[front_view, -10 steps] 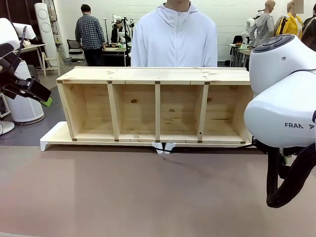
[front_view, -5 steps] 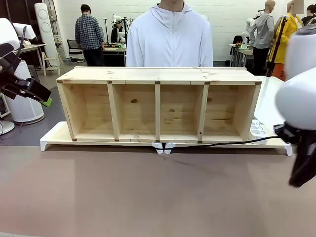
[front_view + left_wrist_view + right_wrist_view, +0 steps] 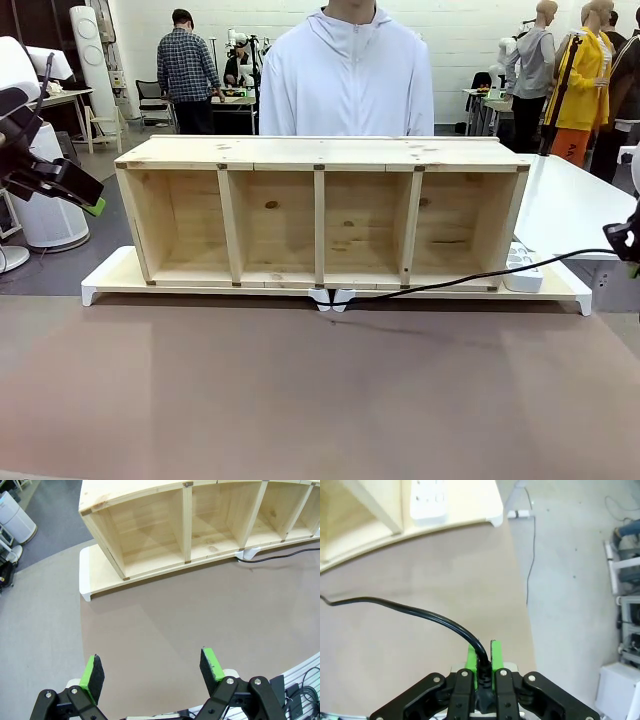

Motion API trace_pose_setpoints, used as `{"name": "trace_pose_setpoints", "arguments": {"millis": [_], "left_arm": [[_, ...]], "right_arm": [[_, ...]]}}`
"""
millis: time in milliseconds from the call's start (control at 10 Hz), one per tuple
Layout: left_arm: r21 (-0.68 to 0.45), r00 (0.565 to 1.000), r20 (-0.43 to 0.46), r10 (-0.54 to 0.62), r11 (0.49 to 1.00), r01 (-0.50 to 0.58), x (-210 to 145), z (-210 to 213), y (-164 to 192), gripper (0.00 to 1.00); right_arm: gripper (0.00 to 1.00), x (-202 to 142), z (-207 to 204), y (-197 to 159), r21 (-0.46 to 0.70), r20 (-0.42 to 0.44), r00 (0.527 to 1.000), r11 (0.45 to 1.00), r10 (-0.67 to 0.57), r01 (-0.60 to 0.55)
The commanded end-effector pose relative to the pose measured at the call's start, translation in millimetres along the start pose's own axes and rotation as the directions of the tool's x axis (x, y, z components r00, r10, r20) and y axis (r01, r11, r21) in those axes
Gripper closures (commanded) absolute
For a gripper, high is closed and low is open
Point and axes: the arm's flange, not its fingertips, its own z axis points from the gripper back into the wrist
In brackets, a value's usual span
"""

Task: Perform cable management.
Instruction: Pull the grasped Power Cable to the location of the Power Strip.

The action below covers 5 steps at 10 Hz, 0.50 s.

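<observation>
We hold the cable [image 3: 420, 611] pinched between the pads of our right gripper [image 3: 482, 652]; from there it arcs up and off to the left over the table [image 3: 380, 655]. The power strip [image 3: 427, 500] lies ahead, well apart. Our left gripper [image 3: 152, 665] hangs spread wide, gripping nothing, the shelf [image 3: 182, 525] far ahead with the cable's far stretch along its foot.

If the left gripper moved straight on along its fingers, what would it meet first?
Most likely the bare brown table top, short of the wooden shelf. The left gripper is open and empty; exact depth is unclear.
</observation>
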Motion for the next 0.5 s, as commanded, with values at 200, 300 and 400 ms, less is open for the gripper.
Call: {"name": "trace_pose_setpoints", "arguments": {"millis": [200,300,400], "left_arm": [[0.001,1.0,0.011,0.0,1.0,0.0,1.6,-0.6,-0.2,0.0],[0.001,1.0,0.011,0.0,1.0,0.0,1.6,-0.6,-0.2,0.0],[0.001,1.0,0.011,0.0,1.0,0.0,1.6,-0.6,-0.2,0.0]], "right_arm": [[0.86,60.5,-10.1,-8.3,-0.004,0.016,0.994,0.995,-0.104,0.104],[0.86,72.5,-11.6,-8.3,-0.007,0.007,0.995,0.995,-0.098,0.098],[0.86,84.0,-11.7,-7.8,-0.019,0.002,0.996,0.996,-0.092,0.092]]}}
